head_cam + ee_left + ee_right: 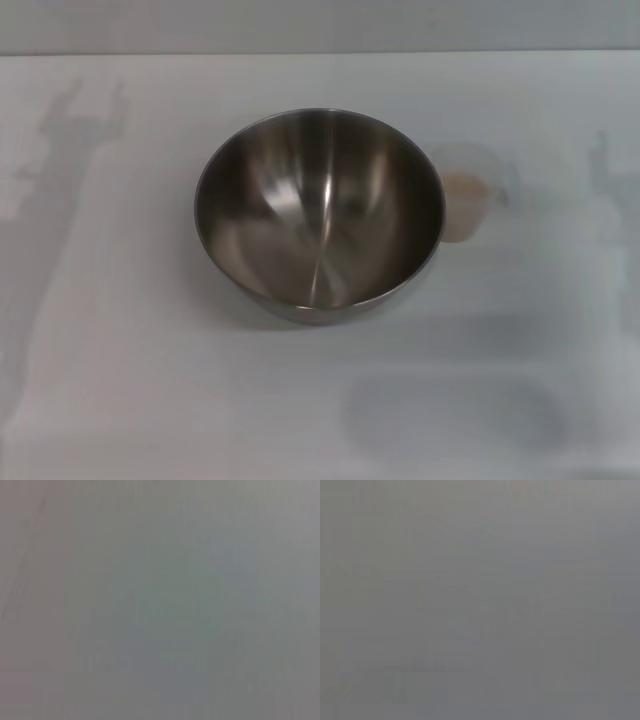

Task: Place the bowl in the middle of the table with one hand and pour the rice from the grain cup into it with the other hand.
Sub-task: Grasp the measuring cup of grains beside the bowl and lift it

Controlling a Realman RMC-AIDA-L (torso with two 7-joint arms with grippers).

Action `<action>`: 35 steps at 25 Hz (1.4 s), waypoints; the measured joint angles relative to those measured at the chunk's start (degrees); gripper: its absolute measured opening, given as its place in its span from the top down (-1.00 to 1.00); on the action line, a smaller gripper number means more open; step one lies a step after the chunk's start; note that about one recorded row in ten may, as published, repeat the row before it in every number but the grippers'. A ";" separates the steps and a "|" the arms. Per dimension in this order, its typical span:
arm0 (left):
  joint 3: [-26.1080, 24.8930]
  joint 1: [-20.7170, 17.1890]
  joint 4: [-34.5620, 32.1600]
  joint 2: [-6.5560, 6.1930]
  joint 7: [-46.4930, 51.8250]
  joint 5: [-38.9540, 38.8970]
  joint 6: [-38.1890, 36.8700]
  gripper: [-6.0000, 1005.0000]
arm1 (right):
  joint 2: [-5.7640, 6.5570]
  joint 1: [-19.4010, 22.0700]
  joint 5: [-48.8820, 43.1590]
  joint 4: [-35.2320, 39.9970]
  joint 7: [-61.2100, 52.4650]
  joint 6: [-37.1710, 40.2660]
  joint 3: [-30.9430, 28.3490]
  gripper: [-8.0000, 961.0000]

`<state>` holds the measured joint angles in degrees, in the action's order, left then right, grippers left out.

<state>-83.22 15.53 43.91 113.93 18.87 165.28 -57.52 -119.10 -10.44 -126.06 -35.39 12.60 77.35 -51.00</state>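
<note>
The large stainless-steel bowl [320, 212] stands upright near the middle of the white table [120, 380] in the head view, and its inside shows no grains. The small clear grain cup [468, 192] stands just right of the bowl, close to its rim, with pale beige rice [462, 186] inside it. Neither gripper shows in the head view; only faint arm shadows fall on the table at the left and right. Both wrist views show only a plain grey surface with no object and no fingers.
The table's far edge [320, 52] runs along the top of the head view, with a grey wall behind it. Soft shadows lie on the table at the left, the right and the front right.
</note>
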 joint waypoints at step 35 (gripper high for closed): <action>-3.23 -0.80 -7.34 3.18 -3.18 0.14 -6.73 -0.62 | -0.30 4.46 0.80 0.87 -0.56 -3.33 12.42 -0.15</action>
<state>-86.46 14.72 36.57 117.12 15.69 165.42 -64.25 -119.40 -5.98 -125.26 -34.52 12.04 74.02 -38.58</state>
